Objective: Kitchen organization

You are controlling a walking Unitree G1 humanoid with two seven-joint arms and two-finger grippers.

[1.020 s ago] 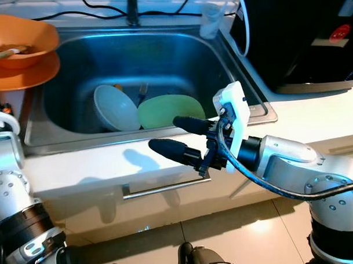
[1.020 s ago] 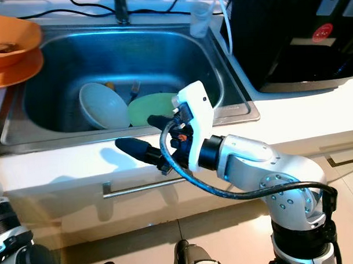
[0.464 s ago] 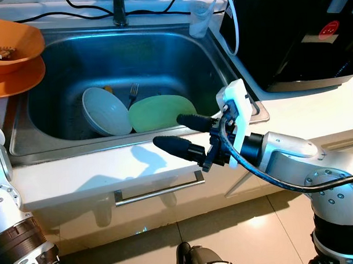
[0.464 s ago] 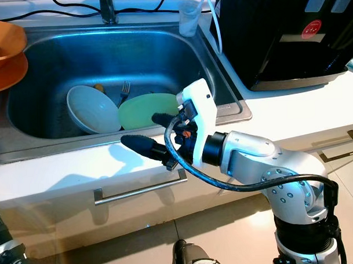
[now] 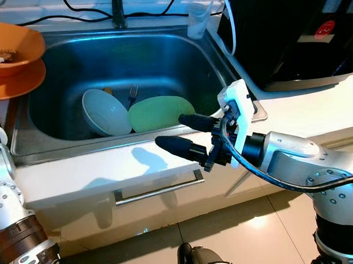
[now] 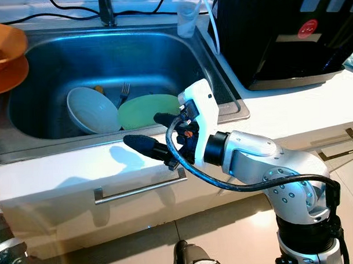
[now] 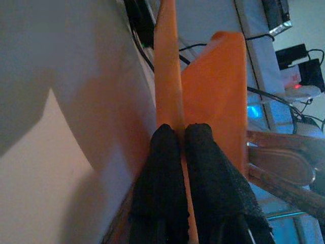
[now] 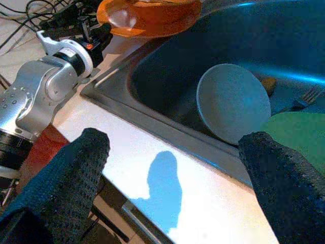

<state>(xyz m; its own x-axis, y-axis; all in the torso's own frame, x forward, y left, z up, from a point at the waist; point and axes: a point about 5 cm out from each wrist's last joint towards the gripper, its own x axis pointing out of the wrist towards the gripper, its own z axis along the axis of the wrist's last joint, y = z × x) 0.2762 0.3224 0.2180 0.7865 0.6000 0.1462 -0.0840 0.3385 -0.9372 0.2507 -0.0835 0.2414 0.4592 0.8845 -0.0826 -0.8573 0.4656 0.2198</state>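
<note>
Right pincer (image 5: 187,134) agape above counter edge (image 5: 108,169), beside sink (image 5: 220,55).

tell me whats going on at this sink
The robot stands at a steel sink that holds a pale bowl, a green plate and a fork. Its right gripper is open and empty, hovering over the sink's front edge near the plate. The left gripper is shut on the rim of an orange plate on the counter beside the sink.

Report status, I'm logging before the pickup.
Right tool open, hovering at sink's front edge. Left tool shut on orange plate. Pale bowl, green plate, fork in sink.
</note>
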